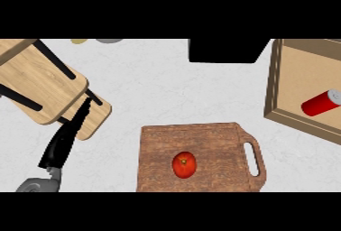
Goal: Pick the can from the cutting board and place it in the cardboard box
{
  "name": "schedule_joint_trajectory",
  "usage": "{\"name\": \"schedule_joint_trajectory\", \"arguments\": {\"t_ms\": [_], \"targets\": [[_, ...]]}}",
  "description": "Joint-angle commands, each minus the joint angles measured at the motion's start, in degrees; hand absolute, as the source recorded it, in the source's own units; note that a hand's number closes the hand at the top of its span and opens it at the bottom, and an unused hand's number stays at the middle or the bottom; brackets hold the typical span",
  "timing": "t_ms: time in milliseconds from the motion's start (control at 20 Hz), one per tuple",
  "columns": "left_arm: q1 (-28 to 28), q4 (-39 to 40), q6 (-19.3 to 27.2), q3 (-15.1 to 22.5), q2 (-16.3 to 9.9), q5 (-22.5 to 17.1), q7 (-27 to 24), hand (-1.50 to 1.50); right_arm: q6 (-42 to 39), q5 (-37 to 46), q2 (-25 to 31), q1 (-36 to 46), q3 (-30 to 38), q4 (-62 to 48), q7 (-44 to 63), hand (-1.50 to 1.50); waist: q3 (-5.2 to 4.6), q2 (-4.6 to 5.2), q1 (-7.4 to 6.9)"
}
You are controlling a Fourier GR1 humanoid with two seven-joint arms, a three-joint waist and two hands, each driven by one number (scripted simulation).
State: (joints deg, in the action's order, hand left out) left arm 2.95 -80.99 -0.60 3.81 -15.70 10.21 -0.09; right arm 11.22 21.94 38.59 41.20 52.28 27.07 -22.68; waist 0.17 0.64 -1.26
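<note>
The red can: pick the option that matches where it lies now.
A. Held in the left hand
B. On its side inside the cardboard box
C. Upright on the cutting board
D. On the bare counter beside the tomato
B. The red can lies tilted on its side on the floor of the cardboard box, while only the tomato sits on the cutting board.

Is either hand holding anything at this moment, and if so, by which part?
Nothing is held. The left hand hangs open over the counter; the right hand is out of view. The red cylindrical can lies in the cardboard box.
</note>
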Motion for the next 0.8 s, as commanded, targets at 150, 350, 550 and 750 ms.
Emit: {"name": "schedule_joint_trajectory", "arguments": {"t_ms": [150,350,550,750], "targets": [[4.91,2.24,0.60,-0.84,0.48,1.07,0.10,0.00,-2.55,-6.41,6.24,-4.78,5.95,-6.06,-10.75,-1.50,0.06,0.10,0.47],[5.66,2.75,2.23,-0.37,1.60,2.60,-0.68,0.00,-3.59,-7.24,10.01,-7.03,6.59,-9.90,-11.65,-1.50,0.11,0.21,0.27],[4.33,2.92,0.55,-0.72,1.78,1.02,-2.11,0.00,-7.31,-9.04,11.52,-10.85,7.54,-12.38,-15.59,-1.50,0.12,0.14,0.26],[4.89,1.14,0.29,-1.22,1.43,0.81,0.35,0.00,-8.33,-8.93,12.80,-13.59,7.00,-13.78,-17.65,-1.50,0.16,0.08,0.25]]}}
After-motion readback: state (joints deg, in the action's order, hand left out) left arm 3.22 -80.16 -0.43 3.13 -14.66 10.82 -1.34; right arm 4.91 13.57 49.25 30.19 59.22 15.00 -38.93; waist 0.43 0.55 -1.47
